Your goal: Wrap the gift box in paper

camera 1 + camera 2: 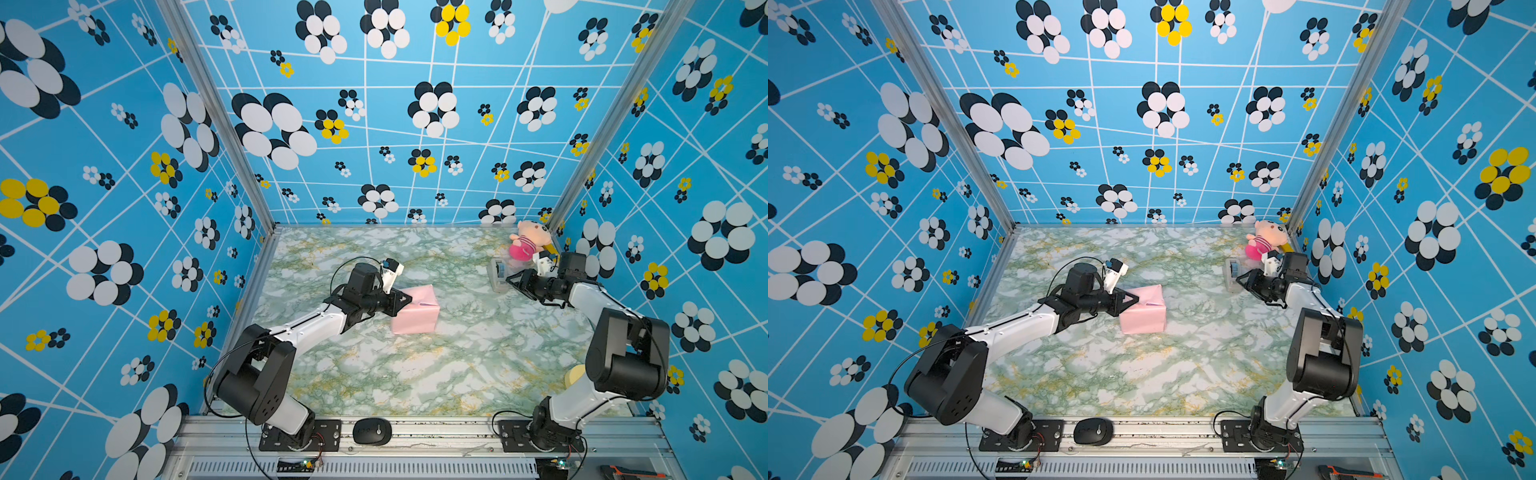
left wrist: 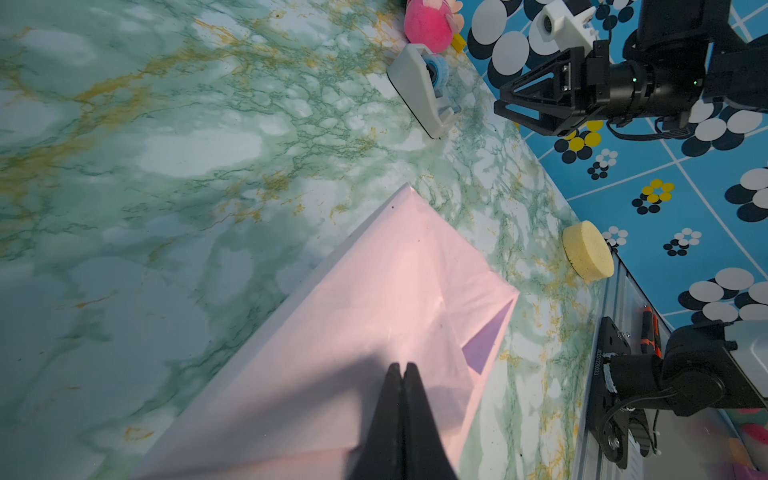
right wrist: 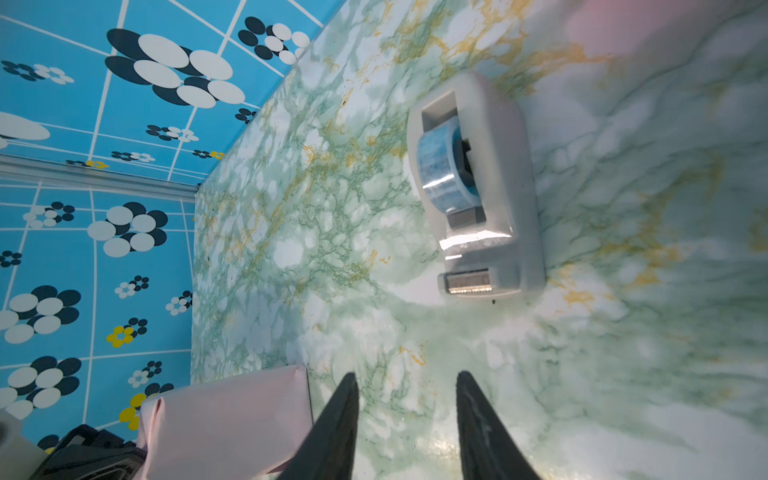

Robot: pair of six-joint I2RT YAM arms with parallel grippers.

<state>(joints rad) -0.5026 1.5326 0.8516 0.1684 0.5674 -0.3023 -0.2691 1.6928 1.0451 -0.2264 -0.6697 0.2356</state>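
Box is mid-table [image 1: 457,374], hidden under the paper [image 1: 415,318], pink side out. My left gripper [image 2: 401,368] is closed with its tips on the top fold, pinning it by the look of it. My right gripper [image 3: 405,378] is part-open and empty, pointed at the tape dispenser [image 3: 478,187] near the far right corner; this looks like the taping step, so next I need a strip off the cutter, brought to the pinned fold.

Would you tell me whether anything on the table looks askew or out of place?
The paper gapes at its end fold beside the shut left hand, showing a lilac triangle of its inner face; that flap sits loose. Nothing else stands out.
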